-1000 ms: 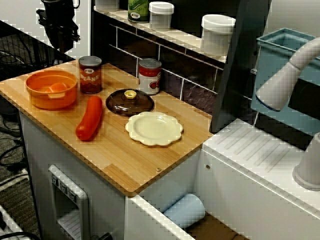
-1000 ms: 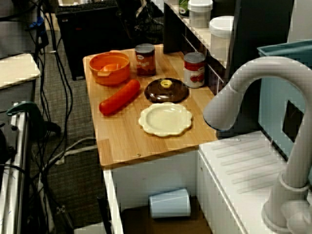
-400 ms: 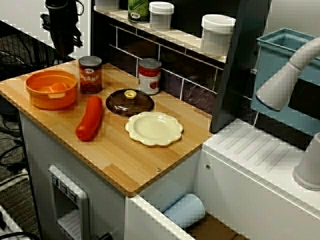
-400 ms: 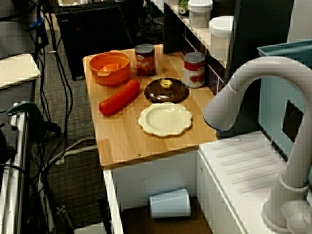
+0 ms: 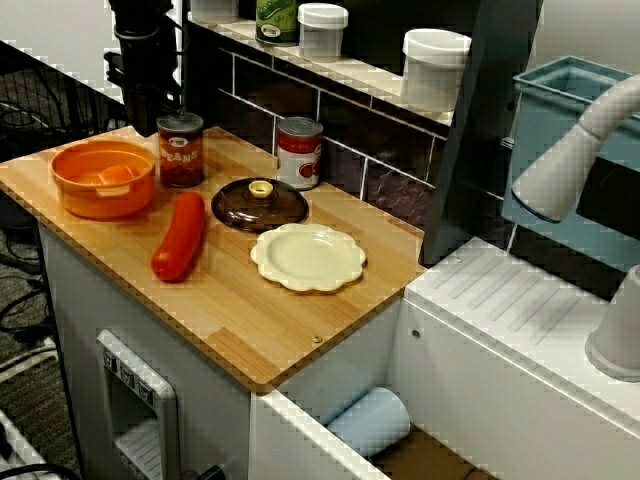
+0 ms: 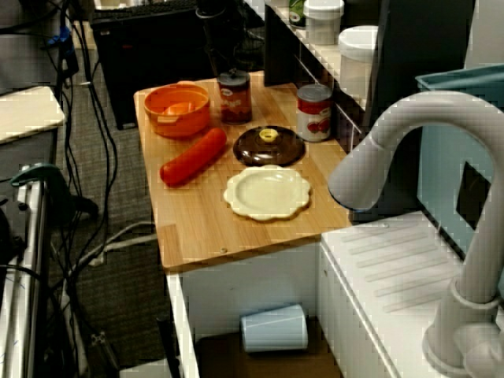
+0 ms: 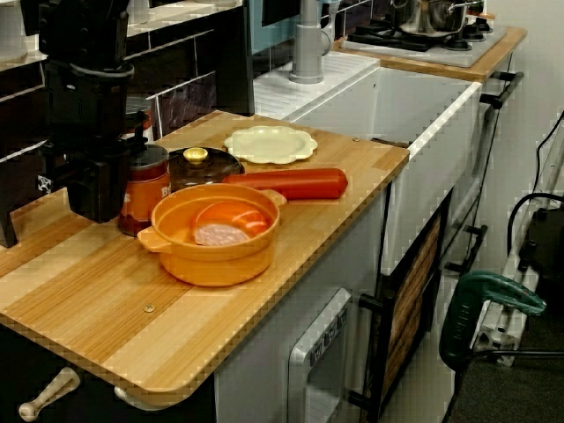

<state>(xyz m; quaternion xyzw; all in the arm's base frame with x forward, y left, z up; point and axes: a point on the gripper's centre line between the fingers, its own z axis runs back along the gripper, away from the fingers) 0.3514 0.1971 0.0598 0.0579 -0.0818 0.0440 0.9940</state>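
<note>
My black gripper [image 5: 147,100] hangs low over the counter's back left corner, just behind and beside the brown beans can [image 5: 180,148]. In the view from the counter's end the gripper [image 7: 97,198] stands close to the left of the can [image 7: 145,189], and I cannot tell whether they touch. Its fingers are dark against dark, so how they stand is unclear. An orange pot [image 5: 103,178] with a food piece inside sits in front of the can. A red sausage [image 5: 179,236], a brown lid [image 5: 260,203] with a yellow knob and a cream plate [image 5: 308,256] lie to the right.
A red tomato can [image 5: 299,152] stands by the tiled back wall. A shelf above holds white jars [image 5: 435,65]. A grey faucet [image 6: 394,150] arches over the white sink to the right. A pale blue cup [image 6: 274,327] lies in the sink below.
The gripper has moved right and down from the counter's far left corner to a spot close behind the beans can. Nothing on the counter has shifted.
</note>
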